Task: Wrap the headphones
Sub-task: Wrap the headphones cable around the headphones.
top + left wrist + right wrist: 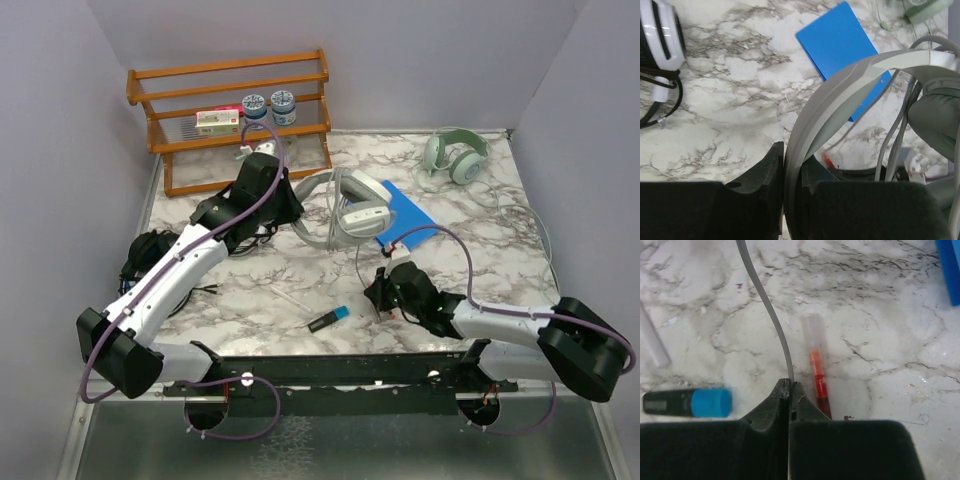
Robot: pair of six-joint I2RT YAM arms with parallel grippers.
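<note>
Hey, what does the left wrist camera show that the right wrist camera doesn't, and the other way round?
Only the left wrist: the left tool shut on the grey headphones by their headband, and a white-and-black object with black cables at the upper left. Only the right wrist: the right tool shut on a thin grey cable, a red pen beside it, and a black stick with a blue cap. Both: the marble table and the blue sheet, just its corner in the right view.
</note>
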